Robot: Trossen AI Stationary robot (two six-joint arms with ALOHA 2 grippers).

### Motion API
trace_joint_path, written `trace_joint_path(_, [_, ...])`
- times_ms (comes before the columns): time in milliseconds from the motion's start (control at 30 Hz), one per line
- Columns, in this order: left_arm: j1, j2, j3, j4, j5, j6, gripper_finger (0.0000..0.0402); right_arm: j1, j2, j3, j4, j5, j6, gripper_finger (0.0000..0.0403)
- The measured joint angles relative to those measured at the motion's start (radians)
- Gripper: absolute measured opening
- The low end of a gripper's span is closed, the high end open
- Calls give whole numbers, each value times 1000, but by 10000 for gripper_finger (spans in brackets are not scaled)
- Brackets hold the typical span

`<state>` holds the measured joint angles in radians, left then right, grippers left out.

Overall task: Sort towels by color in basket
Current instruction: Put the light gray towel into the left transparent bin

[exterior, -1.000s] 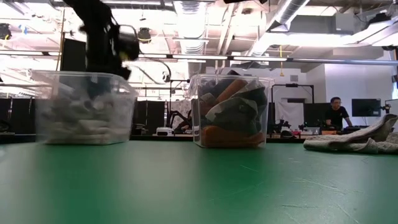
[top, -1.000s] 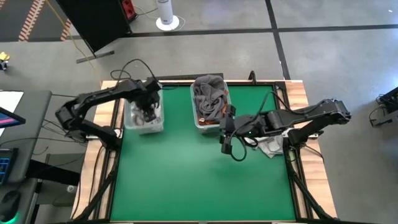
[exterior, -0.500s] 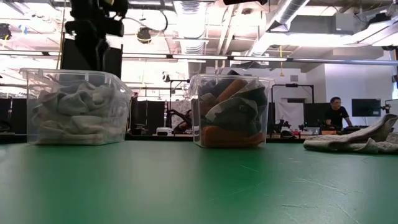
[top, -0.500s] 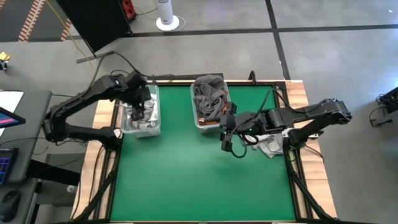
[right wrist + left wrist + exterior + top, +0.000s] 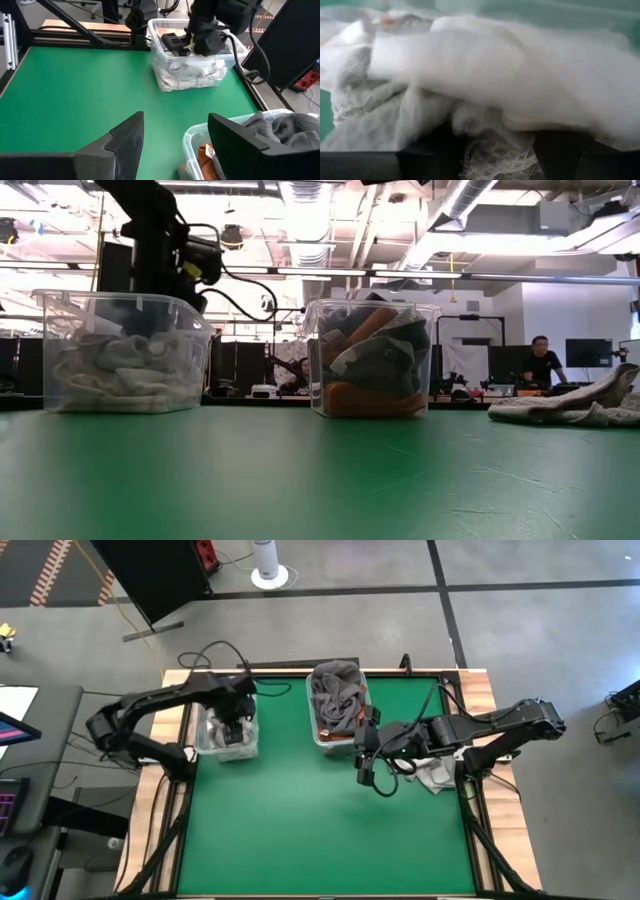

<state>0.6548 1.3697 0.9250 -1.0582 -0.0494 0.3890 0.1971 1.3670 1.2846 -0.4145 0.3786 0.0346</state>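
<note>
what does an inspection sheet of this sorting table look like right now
surface: green table top, wooden edges, bare in the near half
job's things: left clear bin holds white and light grey towels; middle clear bin holds dark grey and rust-orange towels; one light towel lies loose at the table's right edge
clutter: nothing seen
grippers: left claw open, down inside the left bin over the white towels; right claw open, holding nothing, hovering beside the middle bin
cables: black cable loops off the left arm
surroundings: a person sits at screens in the room behind; a white cylinder stands on the floor
</note>
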Motion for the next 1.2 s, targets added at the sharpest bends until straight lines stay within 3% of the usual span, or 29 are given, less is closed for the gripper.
trace_joint_path(233, [-24, 73, 5, -37, -4, -20, 208, -2, 0, 0, 0, 0, -9, 249])
trace_joint_path(533, [-33, -74, 222, -184, -50, -11, 208, -1, 0, 0, 4, -1, 3, 249])
trace_joint_path(700, [-46, -158, 250, -189, -95, 74, 208, -1, 0, 0, 3, -1, 18, 249])
trace_joint_path(900, [-43, -209, 187, -215, -101, 29, 208, 0, 0, 0, 2, -2, 21, 249])
trace_joint_path(1200, [-36, -218, -87, -53, -115, 33, 208, 0, 0, 0, 3, -2, 25, 249])
